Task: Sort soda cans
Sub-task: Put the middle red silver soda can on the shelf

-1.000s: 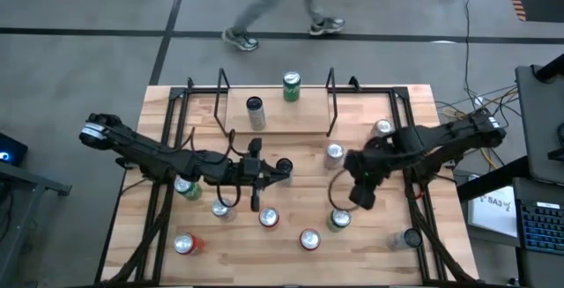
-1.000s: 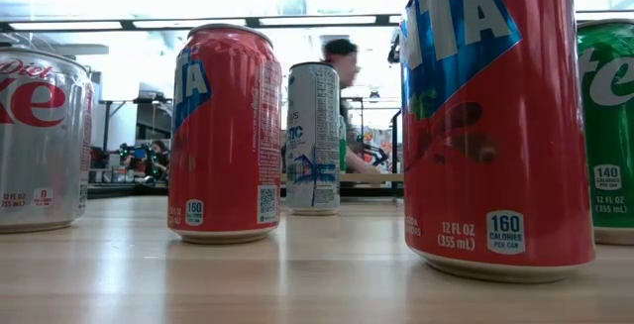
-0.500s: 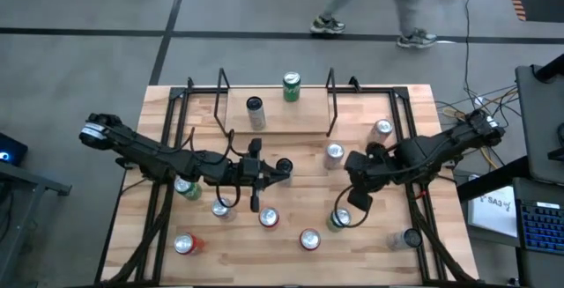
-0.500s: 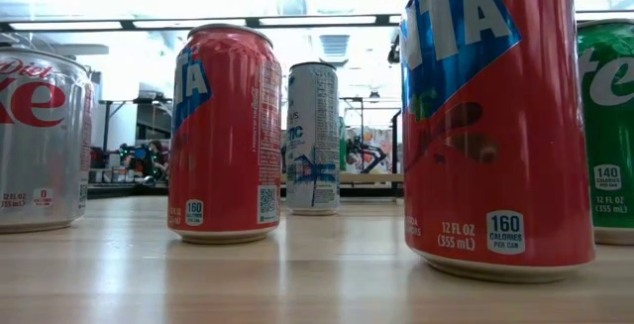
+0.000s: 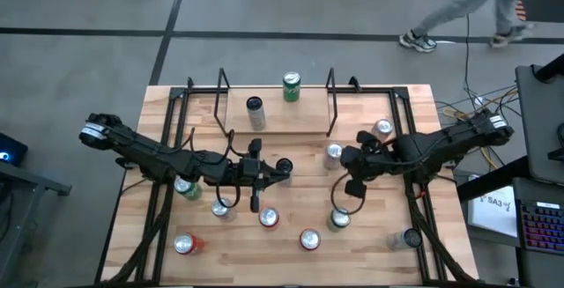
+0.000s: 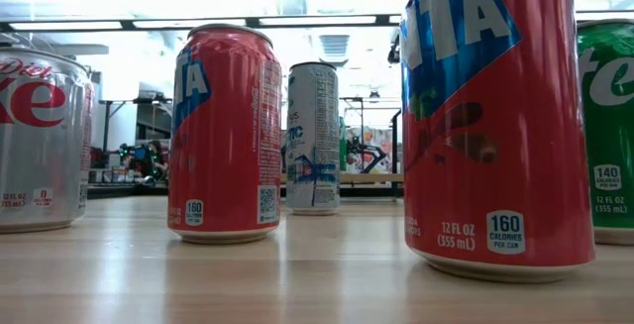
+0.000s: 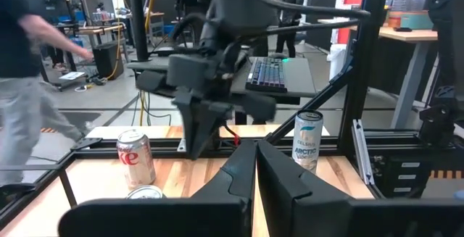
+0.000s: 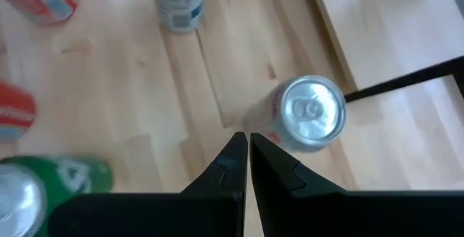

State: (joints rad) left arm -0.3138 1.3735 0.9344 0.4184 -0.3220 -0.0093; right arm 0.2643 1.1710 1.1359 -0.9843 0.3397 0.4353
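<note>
Several soda cans stand upright on the wooden table. A green can (image 5: 291,85) and a silver can (image 5: 255,107) stand on the raised board at the far side. Silver cans (image 5: 333,154) (image 5: 382,129) stand at mid right. Green (image 5: 337,220), red (image 5: 268,218) (image 5: 308,239) and silver (image 5: 220,207) cans stand nearer. My right gripper (image 5: 349,186) is shut and empty, hovering just beside the silver can (image 8: 308,114), above the table. My left gripper (image 5: 284,166) is shut and empty at the table's middle.
Black frame rails (image 5: 167,147) run along both sides of the table, and uprights (image 5: 330,85) flank the raised board. More cans stand near the left (image 5: 185,187) (image 5: 185,245) and right (image 5: 408,238) rails. A person walks on the floor beyond the far edge (image 5: 458,6).
My right gripper has moved toward the table's far and left edges, away from the near green can and closer to the silver can at mid right. It has stayed shut. A person has walked from left to right behind the table.
</note>
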